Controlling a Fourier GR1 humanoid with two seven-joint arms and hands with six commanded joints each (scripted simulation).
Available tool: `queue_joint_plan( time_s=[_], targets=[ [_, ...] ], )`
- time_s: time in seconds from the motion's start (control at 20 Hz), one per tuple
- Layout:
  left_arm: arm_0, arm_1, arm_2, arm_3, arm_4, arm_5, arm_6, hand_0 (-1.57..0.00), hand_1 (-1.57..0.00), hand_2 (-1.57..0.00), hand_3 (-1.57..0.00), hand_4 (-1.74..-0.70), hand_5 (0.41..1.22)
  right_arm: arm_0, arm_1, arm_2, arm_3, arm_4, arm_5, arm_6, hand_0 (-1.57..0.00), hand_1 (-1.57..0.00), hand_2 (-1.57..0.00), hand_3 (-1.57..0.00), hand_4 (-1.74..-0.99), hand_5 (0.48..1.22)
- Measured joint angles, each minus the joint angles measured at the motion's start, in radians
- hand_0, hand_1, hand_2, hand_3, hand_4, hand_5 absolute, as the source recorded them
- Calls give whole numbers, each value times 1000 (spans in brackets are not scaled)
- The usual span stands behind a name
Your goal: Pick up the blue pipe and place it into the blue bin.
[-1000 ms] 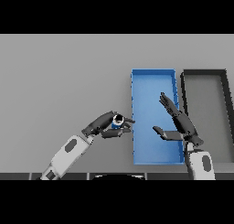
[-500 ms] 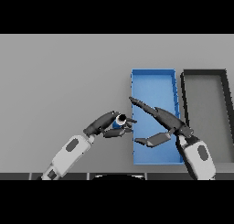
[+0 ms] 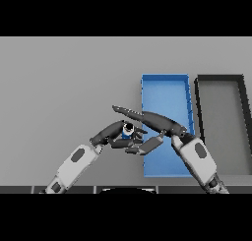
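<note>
The blue pipe is a short tube with a dark opening, held just left of the blue bin. My left hand is shut on it, fingers curled round its body. My right hand reaches left across the middle of the bin's left edge. Its straight fingers pass just above the pipe and its thumb lies below it, so the hand is open around the pipe and the left hand's fingertips. Much of the pipe is hidden between the two hands.
A black bin stands right beside the blue bin, on its right. The grey table stretches to the left and behind the hands.
My right hand has swung left from above the blue bin until its fingers and thumb bracket the pipe. The left hand has kept the pipe almost still.
</note>
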Motion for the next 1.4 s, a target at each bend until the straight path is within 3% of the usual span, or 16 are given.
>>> queue_joint_plan(
  time_s=[0.25,0.3,0.35,0.4,0.45,0.5,0.55,0.6,0.7,0.75,0.85,1.0,1.15,1.2,1.25,1.4],
  targets=[
    [-6,8,11,5,21,-18,14,-1571,-1571,-1571,-1474,-1720,1221,-79,61,14,108,14,18,7,-14,-36,-68,-11,-1241,516],
    [-11,5,17,10,38,-28,19,-1571,-1567,-1571,-1395,-1717,1221,-97,76,23,121,17,26,2,-54,-83,-115,-43,-1268,519],
    [-7,7,12,2,40,-37,11,-1496,-1393,-1367,-1150,-1630,1221,-109,83,27,138,15,38,2,-138,-166,-193,-106,-1308,523],
    [-20,13,14,10,9,-30,-29,-1236,-1120,-1093,-920,-1613,1221,-116,88,31,153,13,52,0,-278,-313,-329,-228,-1352,528],
    [-30,25,-4,12,-37,-14,6,-993,-895,-875,-736,-1587,1221,-119,92,40,153,15,59,8,-478,-500,-500,-375,-1390,538],
    [-43,35,-18,8,-75,8,21,-879,-828,-796,-667,-1611,1221,-130,101,45,153,4,68,17,-697,-714,-714,-562,-1453,551],
    [-41,37,-17,-6,-83,25,27,-895,-867,-845,-656,-1637,1221,-141,106,48,156,-3,66,-11,-872,-886,-886,-701,-1503,573],
    [-23,47,-24,-29,-80,21,39,-1030,-1008,-990,-623,-1658,1192,-142,99,50,156,-26,73,-18,-1012,-1023,-1023,-828,-1541,604],
    [-10,27,3,-26,-26,14,-22,-1225,-1211,-1199,-525,-1688,1203,-142,117,59,173,-55,54,37,-1213,-1220,-1220,-1096,-1492,706],
    [-7,17,9,-16,-10,13,-18,-1294,-1283,-1274,-533,-1698,1206,-138,120,57,180,-61,49,46,-1285,-1290,-1290,-1191,-1475,809],
    [3,4,11,-19,17,7,-28,-1394,-1386,-1381,-550,-1714,1212,-122,131,56,167,-42,38,10,-1388,-1391,-1391,-1328,-1458,957],
    [-10,15,2,-28,15,13,-16,-1480,-1454,-1474,-550,-1727,1216,-107,133,56,145,20,54,-43,-1477,-1479,-1479,-1446,-1465,1086],
    [-27,34,-12,-13,6,28,-43,-1499,-1356,-1521,-505,-1734,1219,-94,161,45,140,62,69,-30,-1523,-1524,-1524,-1507,-1473,1152],
    [-27,47,-19,-15,6,25,-50,-1426,-1220,-1350,-531,-1637,1219,-94,176,40,148,53,81,-15,-1533,-1533,-1533,-1520,-1474,1166],
    [-40,40,-28,-9,0,28,-57,-1407,-1190,-1242,-518,-1544,1219,-84,177,26,140,28,96,-14,-1540,-1541,-1541,-1530,-1477,1177],
    [-47,70,-40,1,-16,-6,-64,-783,-642,-655,-266,-1251,1220,-74,202,16,127,57,121,4,-1555,-1556,-1556,-1550,-1481,1198]
  ],
)
